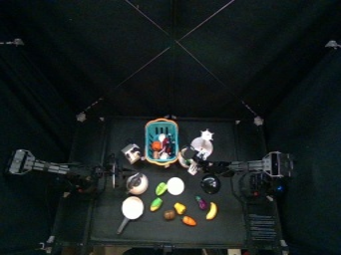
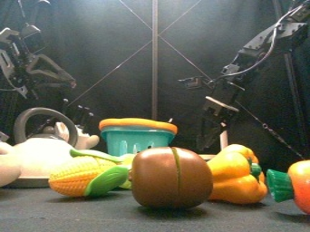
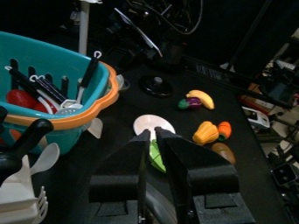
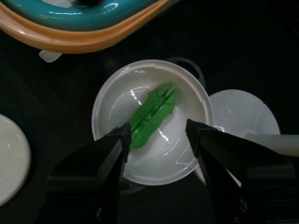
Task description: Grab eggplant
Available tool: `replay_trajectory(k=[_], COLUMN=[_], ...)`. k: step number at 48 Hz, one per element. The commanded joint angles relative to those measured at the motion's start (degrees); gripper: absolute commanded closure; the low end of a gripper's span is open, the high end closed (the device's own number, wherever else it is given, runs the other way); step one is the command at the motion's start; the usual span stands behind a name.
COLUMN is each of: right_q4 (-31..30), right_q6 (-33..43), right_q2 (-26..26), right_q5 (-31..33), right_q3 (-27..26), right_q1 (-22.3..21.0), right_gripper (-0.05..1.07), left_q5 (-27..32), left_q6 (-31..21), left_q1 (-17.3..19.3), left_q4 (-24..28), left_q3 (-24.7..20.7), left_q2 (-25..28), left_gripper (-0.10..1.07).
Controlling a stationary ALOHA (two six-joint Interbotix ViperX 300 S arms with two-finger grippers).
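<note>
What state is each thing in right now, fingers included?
eggplant: lying on the table beside the banana, not held
basket: upright, utensils inside
white bowl: upright, green pod lying in it
kettle: upright
right gripper: fingers open over the white bowl, holding nothing
left gripper: fingers slightly apart, holding nothing

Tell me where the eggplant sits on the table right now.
In the top view the eggplant lies near the table's front edge, right of centre, just beside the yellow banana. The left wrist view shows the same pair touching.
</note>
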Motion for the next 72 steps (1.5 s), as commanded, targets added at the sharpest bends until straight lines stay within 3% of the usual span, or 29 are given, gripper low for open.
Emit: replay_trajectory(k=[1,7,23,34,44,54,72], right_q4=[0.44,3.69,20.74,33.05,37.88,41.4,39.11], right_q6=[0.09,-0.18,0.18,0.09,0.35,0.26,0.18], right_q2=[-1.58,-4.66,-12.04,-11.78,-9.05,-4.66,0.88], right_q5=[0.35,1.32,5.36,4.92,4.57,3.78,3.6], right_q3=[-0.62,-0.09,4.13,6.33,4.83,3.08,2.11], right_q1=[0.18,2.72,16.79,27.69,34.63,35.24,33.75], right_gripper=[0.15,0.15,0.15,0.15,0.14,0.13,0.13], left_q5=[-0.18,-0.18,-0.18,-0.18,-0.18,-0.18,-0.18], left_q6=[-0.09,-0.09,-0.09,-0.09,-0.09,-0.09,-0.18], left_q1=[0.09,0.09,0.18,0.09,0.09,0.09,0.09], left_q4=[0.0,0.0,-0.09,-0.09,-0.18,-0.18,-0.18], left_q3=[-0.62,-0.62,-0.62,-1.05,-1.14,-1.14,-1.14], left_q2=[0.09,0.09,0.09,0.09,0.09,0.09,0.09], left_gripper=[0.39,0.39,0.39,0.39,0.39,0.39,0.39])
